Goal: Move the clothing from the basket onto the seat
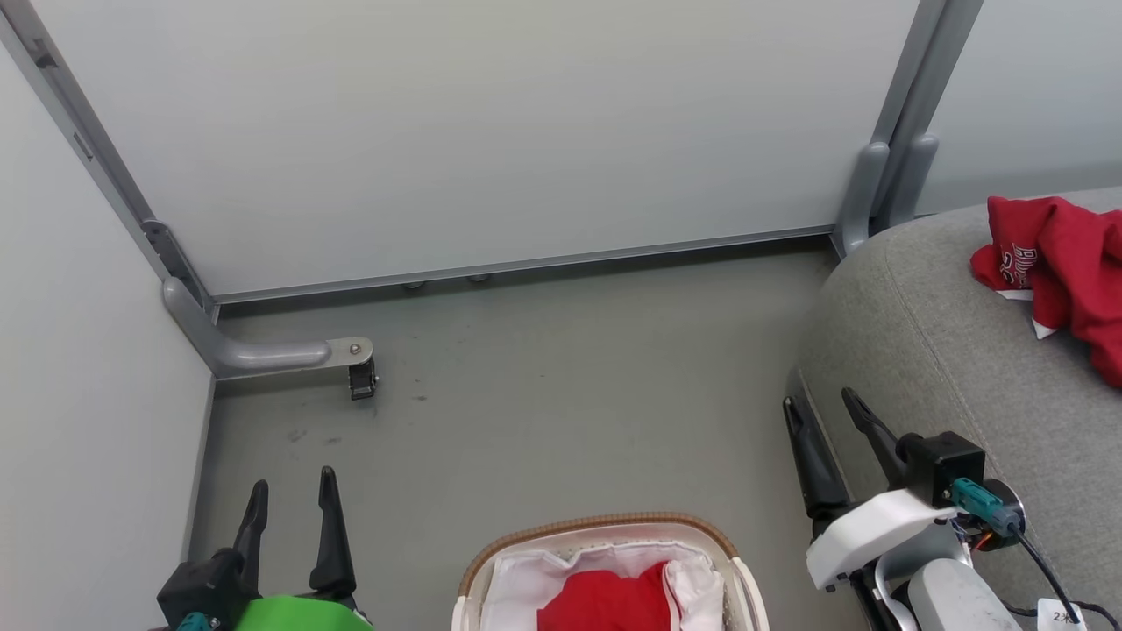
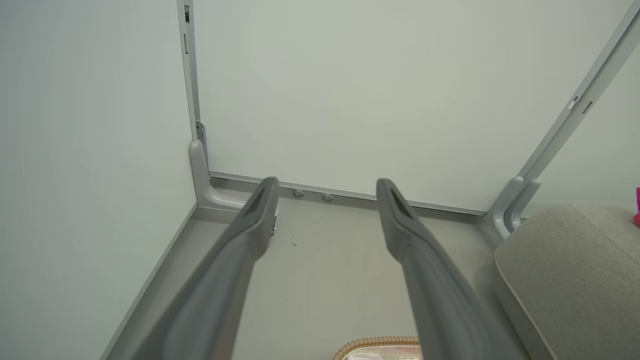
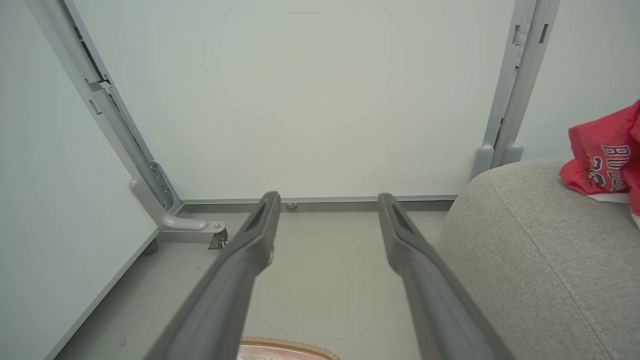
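The basket (image 1: 605, 523), cream with a brown woven rim, sits on the floor at the bottom centre of the head view; red clothing (image 1: 609, 600) lies inside on white fabric. More red clothing (image 1: 1065, 263) with a white logo lies on the grey seat (image 1: 947, 350) at the right, and shows as red clothing (image 3: 607, 160) on the seat (image 3: 540, 260) in the right wrist view. My left gripper (image 1: 294, 486) stands open left of the basket, holding nothing. My right gripper (image 1: 822, 401) stands open beside the seat's edge, also holding nothing.
White partition panels on grey frames close off the back and left. A grey partition foot with a caster (image 1: 361, 381) juts onto the floor at the left. Another frame post (image 1: 885, 188) stands behind the seat's corner. Grey floor (image 1: 561, 394) lies between basket and wall.
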Robot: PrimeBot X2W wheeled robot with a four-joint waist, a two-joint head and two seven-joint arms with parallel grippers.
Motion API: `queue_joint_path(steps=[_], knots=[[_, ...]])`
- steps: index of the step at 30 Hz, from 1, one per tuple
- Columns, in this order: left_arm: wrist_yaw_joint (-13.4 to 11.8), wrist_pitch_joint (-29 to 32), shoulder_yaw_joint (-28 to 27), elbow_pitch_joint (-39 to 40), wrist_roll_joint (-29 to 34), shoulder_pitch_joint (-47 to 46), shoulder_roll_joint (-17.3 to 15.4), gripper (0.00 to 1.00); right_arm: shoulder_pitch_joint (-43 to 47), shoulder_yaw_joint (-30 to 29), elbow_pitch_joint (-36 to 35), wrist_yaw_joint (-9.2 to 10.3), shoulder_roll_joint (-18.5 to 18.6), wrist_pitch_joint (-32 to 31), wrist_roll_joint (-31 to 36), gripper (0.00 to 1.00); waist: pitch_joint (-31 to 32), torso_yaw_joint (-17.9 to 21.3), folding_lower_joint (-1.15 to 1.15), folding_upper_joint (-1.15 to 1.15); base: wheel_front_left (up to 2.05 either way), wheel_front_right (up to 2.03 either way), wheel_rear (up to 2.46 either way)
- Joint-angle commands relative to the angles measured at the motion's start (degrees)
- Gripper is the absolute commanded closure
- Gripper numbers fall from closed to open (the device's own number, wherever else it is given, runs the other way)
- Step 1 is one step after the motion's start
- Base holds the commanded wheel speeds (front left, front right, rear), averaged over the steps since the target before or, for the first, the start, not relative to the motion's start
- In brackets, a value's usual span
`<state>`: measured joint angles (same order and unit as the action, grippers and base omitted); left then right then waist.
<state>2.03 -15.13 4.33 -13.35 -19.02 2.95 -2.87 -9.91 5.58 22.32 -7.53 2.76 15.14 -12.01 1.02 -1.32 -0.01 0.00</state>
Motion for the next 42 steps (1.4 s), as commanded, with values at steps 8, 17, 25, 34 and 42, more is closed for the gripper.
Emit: queue_joint_path(steps=[8,17,25,34,42], knots=[[0.3,0.0,0.1,-0.3,0.5,-0.1,0.0,0.0,-0.1,-0.1,-0.1,0.07,0.2,0.0,-0.2,0.0,-0.2,0.2,0.01,0.0,0.0,0.0,0.0],[0.3,0.0,0.4,-0.4,0.6,-0.3,0.0,0.0,0.0,-0.2,0.2,0.07,0.2,0.0,-0.2,0.0,-0.3,0.1,0.01,0.0,0.0,0.0,0.0],[0.4,0.0,0.6,-0.3,0.5,-0.1,0.0,0.0,-0.1,-0.5,-0.3,0.08,0.2,0.0,0.5,0.0,-0.5,0.1,0.01,0.0,0.0,0.0,0.0],[0.7,0.0,2.0,-0.6,1.0,-0.9,0.0,0.0,-0.2,-0.3,-1.0,0.08,0.2,0.0,0.7,0.0,-1.2,0.6,0.01,0.0,0.0,0.0,0.0],[2.3,0.0,7.5,-3.2,4.3,-5.6,0.0,0.0,-2.8,-2.8,-2.7,0.08,0.2,0.0,2.0,0.0,-5.9,1.9,0.01,0.0,0.0,0.0,0.0]])
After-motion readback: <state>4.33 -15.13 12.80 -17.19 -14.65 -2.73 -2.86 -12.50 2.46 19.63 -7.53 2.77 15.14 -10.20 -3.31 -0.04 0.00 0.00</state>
